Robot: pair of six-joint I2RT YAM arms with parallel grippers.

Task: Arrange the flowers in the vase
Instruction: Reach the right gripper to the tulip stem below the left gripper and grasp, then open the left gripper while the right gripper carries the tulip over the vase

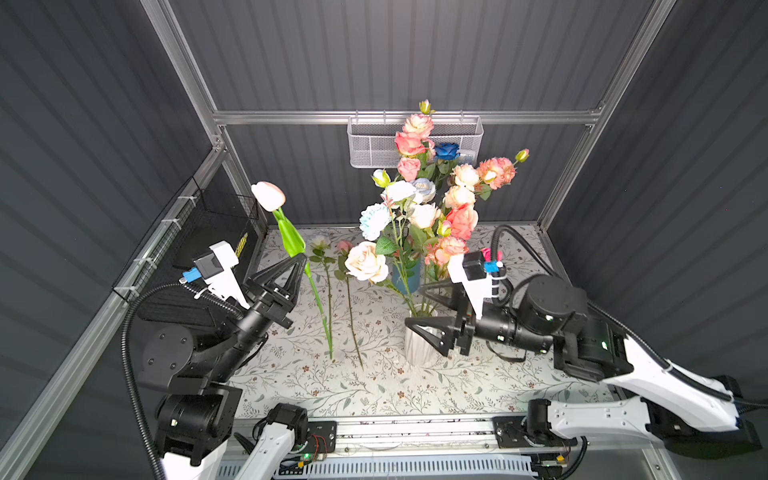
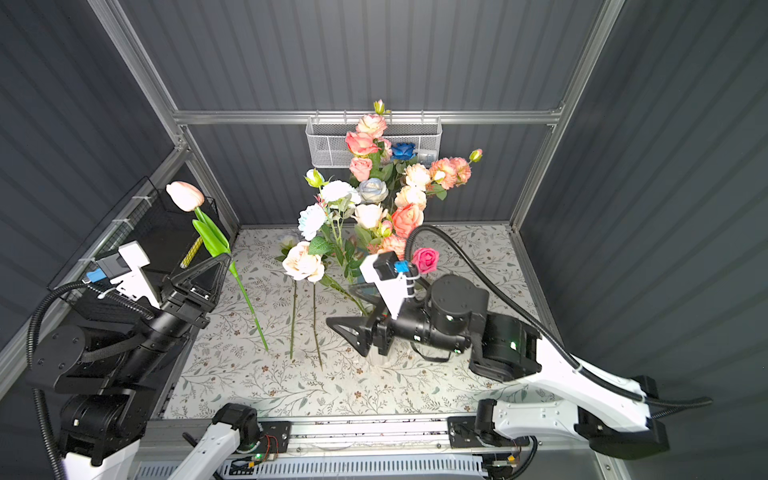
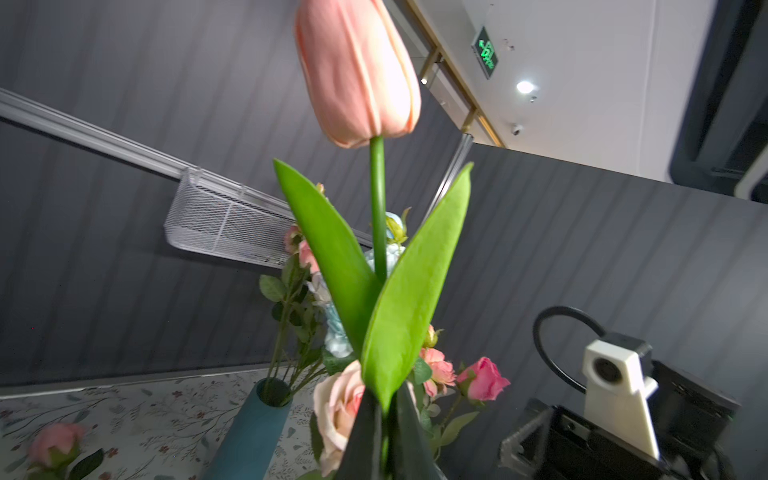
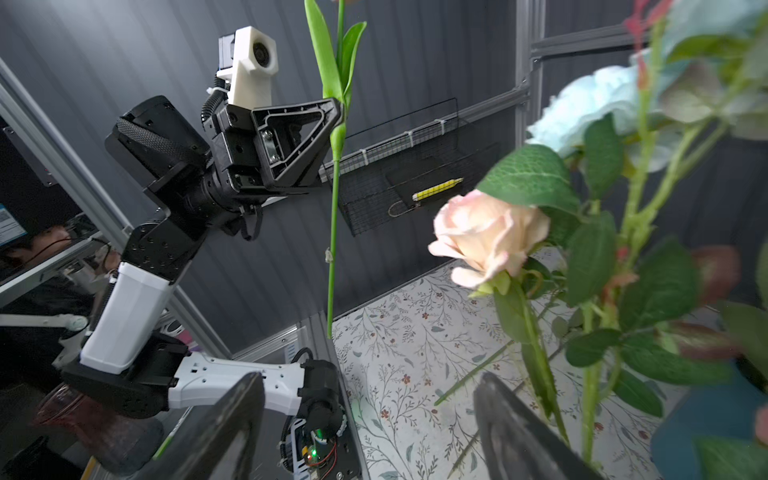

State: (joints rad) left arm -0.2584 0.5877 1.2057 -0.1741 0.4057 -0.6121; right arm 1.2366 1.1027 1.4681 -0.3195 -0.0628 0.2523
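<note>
Left side, my left gripper (image 1: 302, 261) is clamped on the tulip (image 1: 269, 195) stem at the leaf base. The right wrist view and both top views show the stem end hanging free. Right gripper (image 1: 415, 307): jaws apart at the white vase (image 1: 417, 353). Flowers (image 1: 419, 195) stand mid-scene: pink, peach, cream, pale blue, one deep blue.

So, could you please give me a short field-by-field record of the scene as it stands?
left hand: shut on the tulip stem, bloom raised
right hand: open, close to the white vase
white vase: holds several flowers
teal vase: behind it, also holding flowers
loose roses: two, lying on the table
not yet in a vase: tulip, both loose roses
</note>
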